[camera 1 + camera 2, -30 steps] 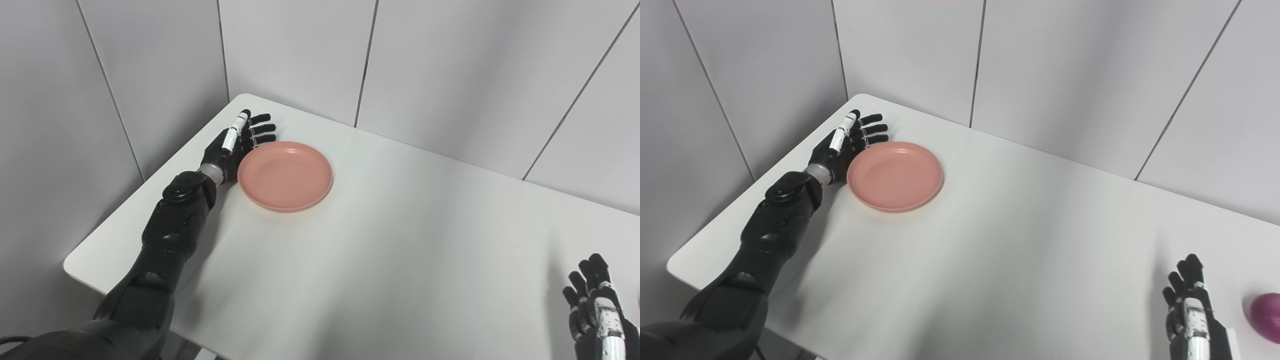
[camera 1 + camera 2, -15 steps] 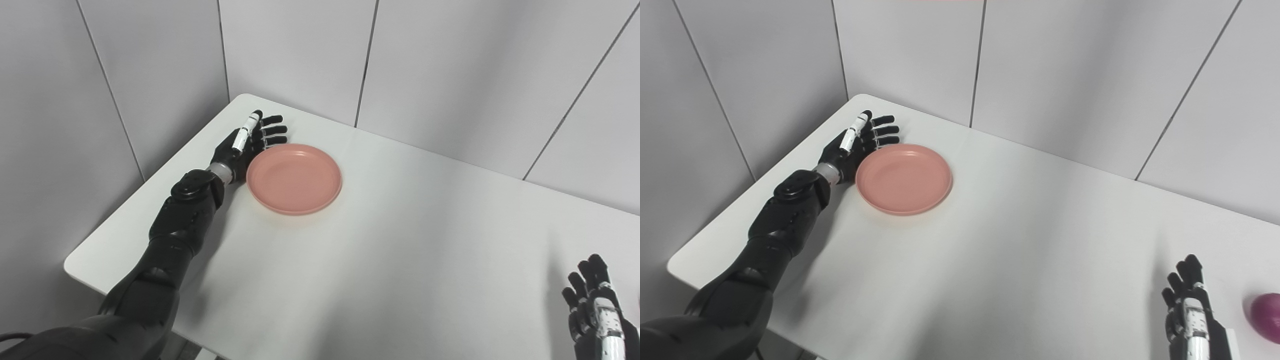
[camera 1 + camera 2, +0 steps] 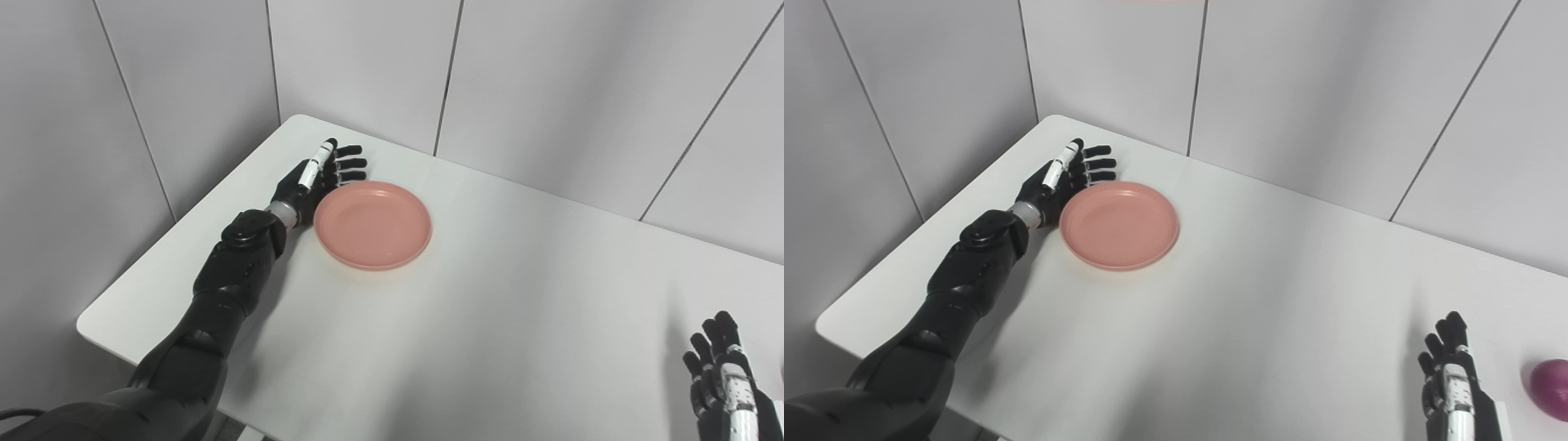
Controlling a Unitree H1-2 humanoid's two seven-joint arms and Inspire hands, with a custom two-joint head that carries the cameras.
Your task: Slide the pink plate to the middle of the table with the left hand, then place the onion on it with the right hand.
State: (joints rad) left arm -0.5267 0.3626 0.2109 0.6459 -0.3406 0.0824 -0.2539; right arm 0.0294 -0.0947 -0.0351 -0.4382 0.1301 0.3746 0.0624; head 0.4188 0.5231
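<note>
The pink plate lies flat on the white table, in its far left part. My left hand stands open on edge against the plate's far left rim, fingers stretched out along the rim. The purple onion sits at the right edge of the right eye view; the left eye view does not show it. My right hand is open near the table's front right, fingers up, a little left of the onion and apart from it.
Grey wall panels close in the table at the back and on the left. The table's left corner edge is near my left forearm.
My left hand has pushed the pink plate to the right and a little nearer, staying against its rim. The right hand has barely shifted.
</note>
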